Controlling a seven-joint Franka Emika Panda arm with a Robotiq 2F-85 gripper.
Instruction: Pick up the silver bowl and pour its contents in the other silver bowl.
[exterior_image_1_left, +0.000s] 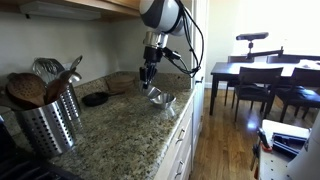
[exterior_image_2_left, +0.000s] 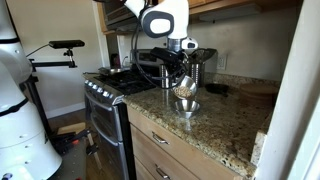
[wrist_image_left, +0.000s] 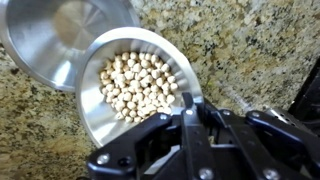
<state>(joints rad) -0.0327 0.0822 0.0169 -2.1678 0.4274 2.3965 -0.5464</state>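
Note:
In the wrist view my gripper (wrist_image_left: 192, 105) is shut on the rim of a silver bowl (wrist_image_left: 100, 110) full of small pale round beans (wrist_image_left: 135, 82). The bowl is held up, tilted over the other silver bowl (wrist_image_left: 60, 35), which looks empty and rests on the granite counter at the upper left. In both exterior views the gripper (exterior_image_1_left: 150, 72) (exterior_image_2_left: 180, 78) holds the bowl (exterior_image_2_left: 184, 90) just above the second bowl (exterior_image_1_left: 162, 98) (exterior_image_2_left: 187, 106).
A perforated steel utensil holder (exterior_image_1_left: 48, 122) with wooden spoons stands near the counter's end. A flat black dish (exterior_image_1_left: 96, 99) lies by the backsplash. A stove (exterior_image_2_left: 110, 85) adjoins the granite counter (exterior_image_1_left: 120, 135). A dining table and chairs (exterior_image_1_left: 265, 80) stand beyond.

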